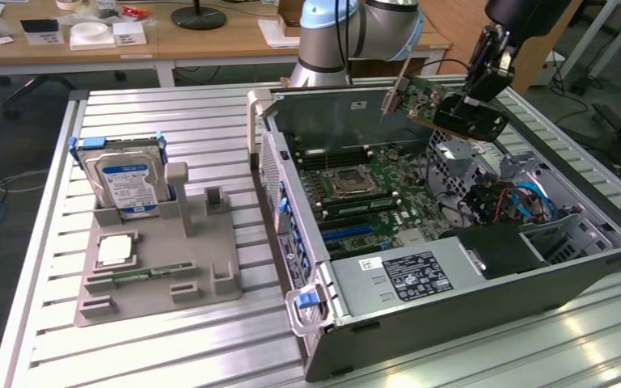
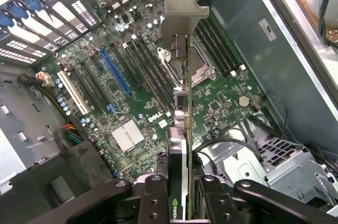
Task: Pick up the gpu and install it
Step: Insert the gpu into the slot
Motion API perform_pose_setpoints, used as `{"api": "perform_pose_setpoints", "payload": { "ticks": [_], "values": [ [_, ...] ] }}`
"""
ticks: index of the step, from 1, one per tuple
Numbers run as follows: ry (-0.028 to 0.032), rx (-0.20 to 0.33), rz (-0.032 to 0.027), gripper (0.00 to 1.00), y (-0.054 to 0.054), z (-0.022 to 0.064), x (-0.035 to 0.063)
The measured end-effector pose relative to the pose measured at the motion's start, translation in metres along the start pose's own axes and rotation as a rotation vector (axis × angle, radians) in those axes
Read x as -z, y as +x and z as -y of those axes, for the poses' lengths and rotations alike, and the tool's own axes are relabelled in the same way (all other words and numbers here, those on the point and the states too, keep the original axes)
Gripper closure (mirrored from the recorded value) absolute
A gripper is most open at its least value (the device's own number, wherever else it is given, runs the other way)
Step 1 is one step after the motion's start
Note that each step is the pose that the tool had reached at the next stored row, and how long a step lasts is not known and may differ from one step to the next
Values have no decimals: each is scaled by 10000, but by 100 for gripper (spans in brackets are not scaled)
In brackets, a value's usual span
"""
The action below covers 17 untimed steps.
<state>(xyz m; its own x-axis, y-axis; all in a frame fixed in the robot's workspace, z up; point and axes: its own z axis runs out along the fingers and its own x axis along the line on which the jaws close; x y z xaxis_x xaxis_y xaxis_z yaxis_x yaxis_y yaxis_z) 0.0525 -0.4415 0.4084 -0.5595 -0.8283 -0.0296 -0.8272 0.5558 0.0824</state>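
Hanging over the open grey metal computer case (image 1: 483, 299), which lies on its side on the slatted aluminium bench (image 1: 159, 113), the thin green-board gpu (image 1: 424, 95) is clear of everything below it, and that is where trouble could start.

Against the case, the likeliest fault is a snag. The card sits tilted in the exterior view, so a descent at that angle could catch its silver metal bracket (image 2: 182, 12) on the case's wall.

Over the green motherboard (image 2: 137, 113), the wrist view shows the card edge-on, crossing in front of the square processor socket, between the black memory slots (image 2: 150, 76). It is apart from the long blue expansion slot (image 2: 115, 73). Lowered without lining up, its edge would probably strike components instead of seating.

Loose blue cables (image 1: 529, 200) near the drive bay could also catch the card.

Smaller still is the hold itself. The black gripper (image 2: 182, 197) is closed partway, its fingers (image 2: 154, 203) pinching the gpu's flat faces at the end away from the bracket. A push against a misaligned slot could twist or slide the card in that narrow grip.
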Motion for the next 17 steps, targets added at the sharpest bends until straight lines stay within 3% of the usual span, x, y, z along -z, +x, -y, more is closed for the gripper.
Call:
{"api": "perform_pose_setpoints", "payload": {
  "ticks": [10,17],
  "values": [
    [2,30,1,73,0,0,0],
    [31,914,-15,73,0,0,-3]
  ]
}}
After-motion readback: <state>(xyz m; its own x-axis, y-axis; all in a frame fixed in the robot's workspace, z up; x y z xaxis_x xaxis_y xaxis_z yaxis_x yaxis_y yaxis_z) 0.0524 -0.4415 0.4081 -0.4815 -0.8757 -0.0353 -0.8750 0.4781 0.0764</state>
